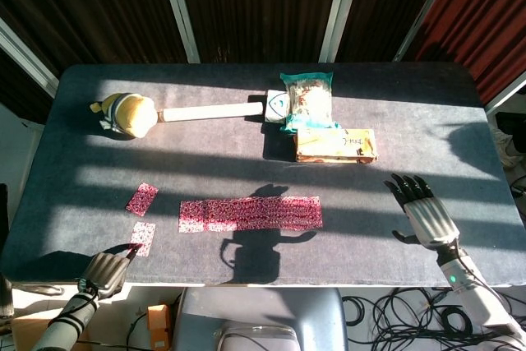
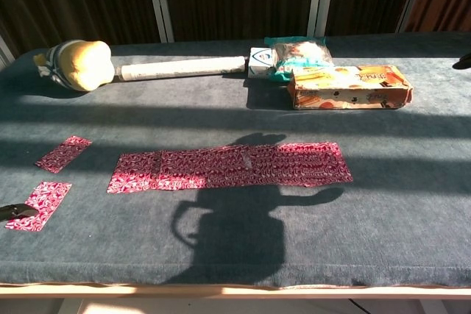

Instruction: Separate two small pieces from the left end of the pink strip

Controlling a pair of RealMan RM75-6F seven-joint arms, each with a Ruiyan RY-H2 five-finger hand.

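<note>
The long pink strip (image 1: 251, 214) (image 2: 229, 165) lies flat across the middle of the table. Two small pink pieces lie apart from its left end. One piece (image 1: 141, 199) (image 2: 63, 153) sits further back. The nearer piece (image 1: 142, 237) (image 2: 40, 205) is by the front left edge. My left hand (image 1: 103, 271) hangs at the table's front edge with its fingers curled, and its fingertips (image 2: 18, 212) are over that piece, which lies flat. My right hand (image 1: 423, 211) hovers over the right side of the table, fingers spread and holding nothing.
At the back stand a yellow plush toy (image 1: 125, 113), a white tube (image 1: 209, 111), a teal snack bag (image 1: 306, 98) and an orange box (image 1: 337, 145). The robot's shadow falls across the strip's middle. The dark felt table (image 1: 411, 104) ends just in front of my left hand.
</note>
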